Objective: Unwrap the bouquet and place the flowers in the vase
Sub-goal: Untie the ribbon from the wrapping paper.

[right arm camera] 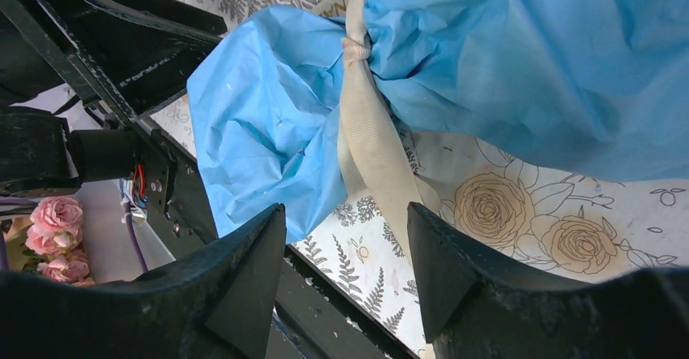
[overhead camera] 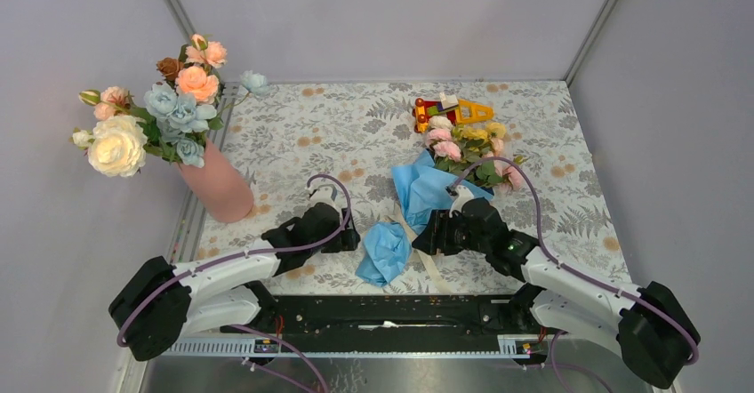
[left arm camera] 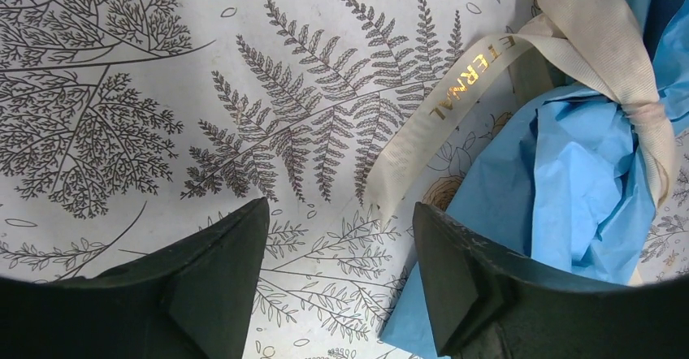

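The bouquet lies across the middle of the table. Its small pink, yellow and cream flowers point to the far right. The crinkled blue paper bunches at the near end, and the cream ribbon is knotted round it. My left gripper stands open just left of that bunch; over bare cloth its jaws hold nothing, the right finger edging the paper. Open too, my right gripper sits right of the bunch, jaws empty, a ribbon tail running by its right finger. The salmon-pink vase stands far left.
The vase holds large peach, dusty-blue and cream blooms. A red-and-yellow toy lies behind the flowers at the back. The black base rail runs along the near edge, close under the paper bunch. Grey walls close in the table.
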